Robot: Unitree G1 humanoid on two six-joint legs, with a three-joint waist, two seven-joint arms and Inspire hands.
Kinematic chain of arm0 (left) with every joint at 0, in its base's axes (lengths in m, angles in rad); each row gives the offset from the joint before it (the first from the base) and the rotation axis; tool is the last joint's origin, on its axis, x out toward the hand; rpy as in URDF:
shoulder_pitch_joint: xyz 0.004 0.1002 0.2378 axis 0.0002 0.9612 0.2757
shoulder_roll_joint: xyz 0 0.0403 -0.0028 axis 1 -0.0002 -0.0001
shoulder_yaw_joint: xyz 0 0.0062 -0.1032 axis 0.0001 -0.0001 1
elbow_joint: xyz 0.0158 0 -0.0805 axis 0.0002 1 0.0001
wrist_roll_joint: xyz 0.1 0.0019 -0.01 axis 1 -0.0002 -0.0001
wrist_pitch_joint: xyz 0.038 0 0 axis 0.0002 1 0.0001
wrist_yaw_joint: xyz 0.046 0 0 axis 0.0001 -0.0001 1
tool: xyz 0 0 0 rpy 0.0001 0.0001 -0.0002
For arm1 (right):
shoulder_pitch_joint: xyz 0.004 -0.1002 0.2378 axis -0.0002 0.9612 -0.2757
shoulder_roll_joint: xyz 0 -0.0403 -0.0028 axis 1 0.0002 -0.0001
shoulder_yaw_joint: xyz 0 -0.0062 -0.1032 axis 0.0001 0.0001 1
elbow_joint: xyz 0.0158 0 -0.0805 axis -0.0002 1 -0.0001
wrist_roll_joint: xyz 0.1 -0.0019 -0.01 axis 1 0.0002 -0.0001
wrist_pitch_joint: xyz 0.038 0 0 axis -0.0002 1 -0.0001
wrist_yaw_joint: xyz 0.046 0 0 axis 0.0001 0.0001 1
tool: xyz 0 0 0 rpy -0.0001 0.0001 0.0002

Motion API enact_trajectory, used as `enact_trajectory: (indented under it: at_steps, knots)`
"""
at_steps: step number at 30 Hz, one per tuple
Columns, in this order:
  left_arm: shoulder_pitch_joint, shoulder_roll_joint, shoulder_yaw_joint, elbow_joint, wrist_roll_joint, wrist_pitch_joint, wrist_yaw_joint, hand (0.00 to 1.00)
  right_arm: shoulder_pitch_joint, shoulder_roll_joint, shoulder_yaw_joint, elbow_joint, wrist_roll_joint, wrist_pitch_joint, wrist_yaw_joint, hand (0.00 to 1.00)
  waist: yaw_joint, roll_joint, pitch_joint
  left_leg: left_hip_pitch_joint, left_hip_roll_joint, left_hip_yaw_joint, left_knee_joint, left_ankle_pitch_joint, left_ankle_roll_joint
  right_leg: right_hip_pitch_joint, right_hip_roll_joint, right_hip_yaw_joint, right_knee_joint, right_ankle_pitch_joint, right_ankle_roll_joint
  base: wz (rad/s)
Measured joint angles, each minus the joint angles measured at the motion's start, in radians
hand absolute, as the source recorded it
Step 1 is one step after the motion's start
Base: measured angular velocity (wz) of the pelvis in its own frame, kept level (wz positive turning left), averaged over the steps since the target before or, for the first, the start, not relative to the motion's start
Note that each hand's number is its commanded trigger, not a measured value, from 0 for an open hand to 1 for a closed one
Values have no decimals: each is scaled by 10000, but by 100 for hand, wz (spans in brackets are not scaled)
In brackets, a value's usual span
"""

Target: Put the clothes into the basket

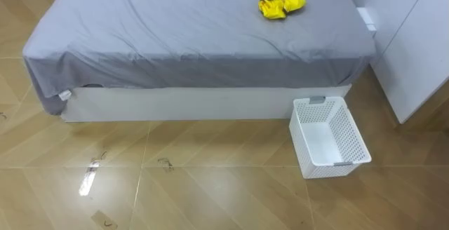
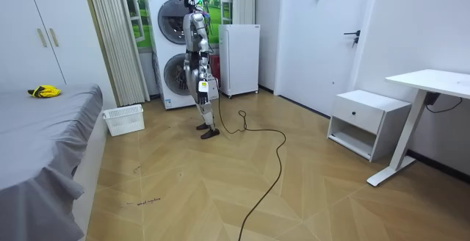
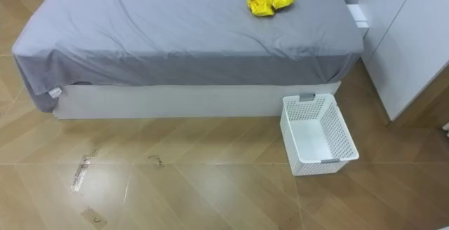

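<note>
Stands well back from the grey-sheeted bed [image 1: 175, 41], by stacked white washing machines [image 2: 172, 50], hands [image 2: 204, 88] low, open or clenched impossible to tell. Faces a crumpled yellow garment [image 1: 280, 4] far across the bed, well apart from the empty white perforated plastic basket [image 1: 354, 137] on the floor [image 1: 210, 181] just beside it. Risks a long, unsteady reach and a weak pinch, dropping the cloth short of the basket.

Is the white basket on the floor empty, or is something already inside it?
Empty: the white basket stands upright beside the bed with its bare bottom showing, and the yellow clothes lie bunched on the bed.
</note>
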Motion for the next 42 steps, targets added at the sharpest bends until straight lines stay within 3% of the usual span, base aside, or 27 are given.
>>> enact_trajectory:
  at_steps: [11, 21, 25, 30, 33, 34, 35, 36, 38, 40, 41, 42]
  knots:
    - [-31, 3, 4, -31, -28, 27, -16, 0, -18, -19, 26, -80, -20, 62, 106, 0, 16, -44, -19, -17, 3, 1, -19, 0, 0, -32, 9, 67, 1, 0, 0, 0]
    - [1, 2, 29, 14, -268, 216, -224, 0, -14, -2, -175, -111, -3, 244, 103, 0, -2, -62, -28, -51, 6, -27, 28, -5, 3, -34, -8, -161, 9, -1, 0, 1]
    - [-56, 10, 95, -76, -384, 226, -400, 0, -25, -1, -260, -148, -10, 262, 78, 0, 30, -1, -40, -445, 170, 20, 774, -351, -24, -218, 92, -171, 210, -11, -15, -2]
    - [-131, 116, 182, -106, -715, 220, -440, 0, -15, 6, -133, -274, 41, 251, 4, 0, 67, -2, -31, -950, 399, 40, 2050, -950, -176, -502, 196, -265, 867, -515, -194, -2]
    - [-172, 174, 321, -116, -1049, 221, -432, 0, -11, 6, -183, -284, 121, 217, 20, 0, 24, -10, -38, -1768, 579, 519, 3635, -1009, -298, -539, 227, -255, 891, -817, -408, 25]
    - [-184, 262, 333, -130, -1047, 186, -396, 0, -12, 7, -193, -292, 168, 213, 20, 0, -24, -89, 4, -2609, 790, 811, 5168, -773, -436, -474, 245, -247, 937, -876, -511, 34]
    - [-131, 318, 291, -146, -1105, 145, -378, 0, 6, -20, -201, -273, 174, 222, -6, 0, -13, -91, 23, -3253, 833, 757, 5774, -762, -419, -349, 175, -122, 1038, -1017, -573, 32]
    - [-78, 322, 180, -150, -1279, 136, -365, 0, 13, -50, -195, -280, 218, 221, -32, 0, -29, -92, 23, -3506, 778, 715, 5511, -755, -425, -308, 138, -104, 1079, -1096, -562, 19]
    - [101, 312, -91, -163, -1657, 140, -295, 0, 63, -68, -166, -267, 480, 235, -134, 0, 54, -119, 32, -4266, 611, 714, 3935, -395, -662, -263, 25, 96, 1155, -1333, -522, 1]
    - [420, 282, -112, -143, -1671, 139, -226, 0, 187, -49, -152, -294, 454, 299, -145, 0, 318, -129, 30, -4836, 683, 748, 1722, 1036, -766, -53, -110, 425, 1221, -1664, -433, -42]
    - [488, 252, -84, -129, -1645, 139, -221, 0, 212, -69, -147, -294, 432, 359, -159, 0, 394, -127, 29, -4875, 707, 745, 1372, 1399, -750, 19, -161, 509, 1209, -1745, -397, -56]
    - [559, 181, -74, -86, -1612, 139, -223, 0, 224, -92, -141, -296, 433, 432, -209, 0, 434, -130, 38, -4979, 706, 766, 1096, 2067, -663, 161, -268, 701, 1179, -1940, -291, -45]
